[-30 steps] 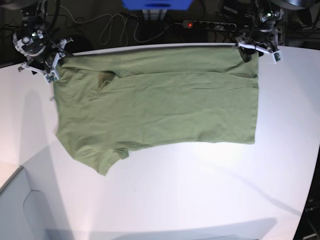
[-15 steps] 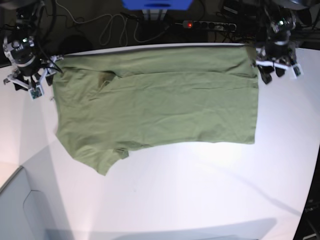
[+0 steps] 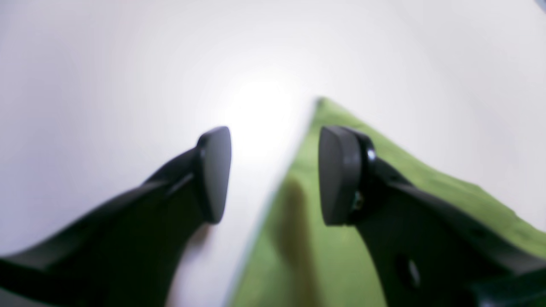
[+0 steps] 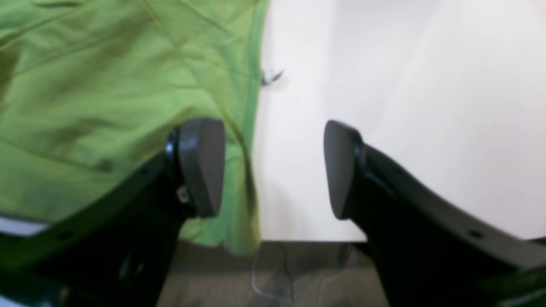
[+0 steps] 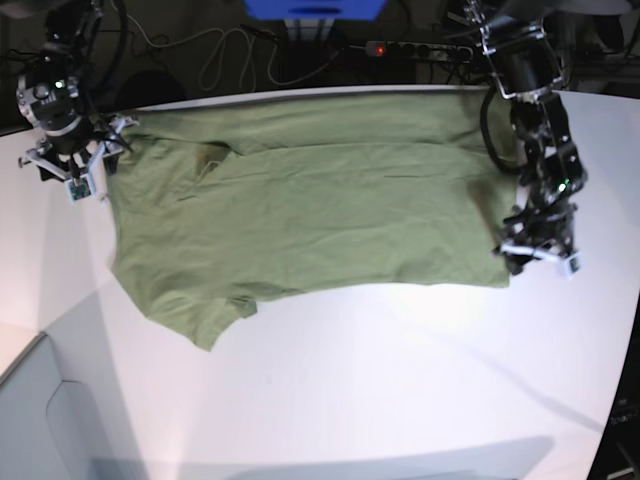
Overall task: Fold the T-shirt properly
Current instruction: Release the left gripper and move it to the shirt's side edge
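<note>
The T-shirt [image 5: 310, 210] lies spread flat on the white table [image 5: 400, 380], sage green, with one sleeve pointing to the front left. My left gripper [image 5: 535, 258] hangs over the shirt's front right corner. In the left wrist view the left gripper [image 3: 275, 175] is open, astride the edge of the T-shirt [image 3: 294, 256], with nothing held. My right gripper [image 5: 65, 178] stands just off the shirt's back left corner. The right wrist view shows the right gripper [image 4: 273, 170] open, one finger over the T-shirt [image 4: 106, 85] and the other over bare table.
A power strip [image 5: 420, 48] with a red light and loose cables lie behind the table's back edge, next to a blue object [image 5: 313, 8]. A small white scrap [image 4: 271, 76] lies beside the shirt's left edge. A grey surface [image 5: 40, 420] shows at the front left.
My left arm swung from the shirt's back right corner forward along its right edge to the front right corner. My right gripper drew off the back left corner and now stands beside it.
</note>
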